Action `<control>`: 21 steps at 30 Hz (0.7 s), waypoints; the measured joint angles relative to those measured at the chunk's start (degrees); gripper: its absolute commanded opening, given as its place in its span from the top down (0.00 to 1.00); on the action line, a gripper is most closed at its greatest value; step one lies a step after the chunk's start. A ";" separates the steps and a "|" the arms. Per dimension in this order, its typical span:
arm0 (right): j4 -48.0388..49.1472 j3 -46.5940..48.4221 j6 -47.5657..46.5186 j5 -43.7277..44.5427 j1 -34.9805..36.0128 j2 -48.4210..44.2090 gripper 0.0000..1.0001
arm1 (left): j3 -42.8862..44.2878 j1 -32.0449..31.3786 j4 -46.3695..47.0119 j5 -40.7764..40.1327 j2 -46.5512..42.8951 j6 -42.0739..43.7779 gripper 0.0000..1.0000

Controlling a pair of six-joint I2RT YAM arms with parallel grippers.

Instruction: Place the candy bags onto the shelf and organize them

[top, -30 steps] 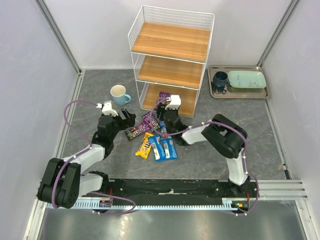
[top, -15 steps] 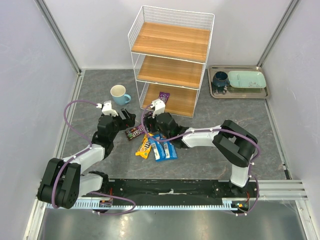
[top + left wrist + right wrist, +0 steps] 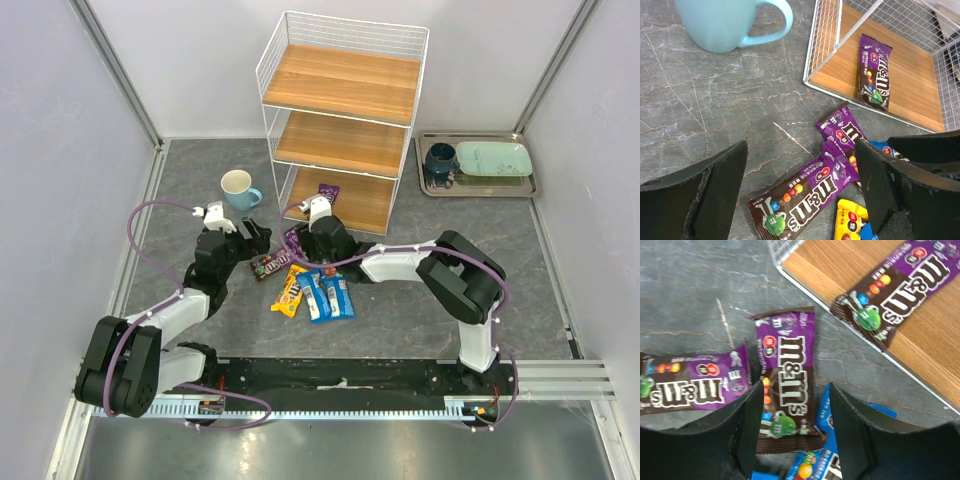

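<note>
R end effector: jaws part-open, one finger each side of mid purple pkt. Pkt lies flat on tabletop, not lifted. Can't tell if pads touch its edges.

Wrist view, outward from R end effector:
- 9 o'clock: long purple pkt, flat, just beside mid purple pkt.
- 1–2 o'clock: shelved purple pkt, flat on bottom board of shelf, near board's front edge, lying at an angle to it.

L end effector: jaws wide, nothing held. Long purple pkt is on tabletop between and below the fingers, w/ no contact seen. L arm comes in from 7–8 o'clock of the pile, R arm from 3–4 o'clock.

Top view, further out:
- Pile sits on tabletop at 6 o'clock of shelf, close to its foot.
- Yellow pkt is at 6 o'clock of the purple ones.
- Blue pkts: two of the three side by side, touching, at 3 o'clock of yellow pkt.
- Count: one pkt on shelf, six on tabletop.
- Mug: pale blue, upright, at 9 o'clock of shelf base, near it, apart from pile.
- Tray: metal, at 3 o'clock of shelf, just beside it. Carries dark cup and pale green plate.
</note>
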 measured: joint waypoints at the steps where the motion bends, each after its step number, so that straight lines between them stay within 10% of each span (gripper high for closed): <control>1: -0.50 0.00 0.07 -0.20 -0.55 0.26 0.39 | 0.00 0.00 0.00 -0.02 0.00 0.00 0.06; 21: 1.03 -0.90 1.07 -12.44 -5.35 1.03 0.46 | 0.02 0.00 -0.20 -0.02 0.00 0.00 0.06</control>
